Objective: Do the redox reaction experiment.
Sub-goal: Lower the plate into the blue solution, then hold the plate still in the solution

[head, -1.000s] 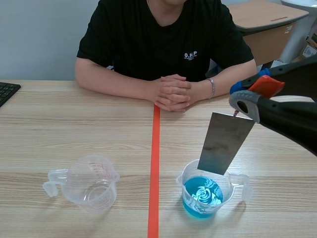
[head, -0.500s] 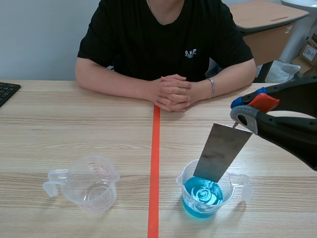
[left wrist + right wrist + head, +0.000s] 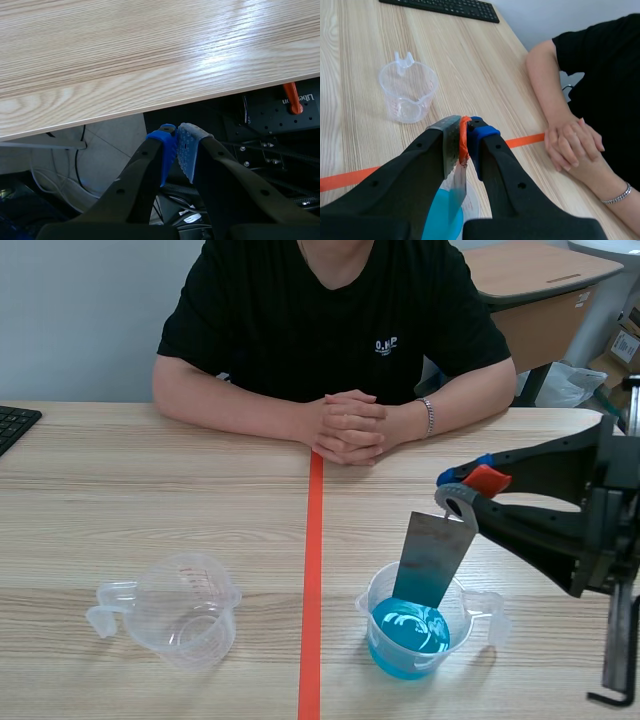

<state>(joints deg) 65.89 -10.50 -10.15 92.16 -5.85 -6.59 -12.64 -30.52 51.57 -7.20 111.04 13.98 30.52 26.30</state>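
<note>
Metal plate (image 3: 432,558) hangs tilted from my right pincer (image 3: 465,492), by the red-orange piece I pinch, lower end inside the measuring cup (image 3: 372,605) of blue solution (image 3: 410,632): dipping step; next, I judge, hold steady without tipping the cup. Left pincer (image 3: 177,145) pressed together on nothing, under the table (image 3: 150,50) edge. Shirt print (image 3: 385,347) too small to read surely.

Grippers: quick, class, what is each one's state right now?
Left gripper: jaws closed, empty.
Right gripper: jaws closed, holding the plate.
</note>
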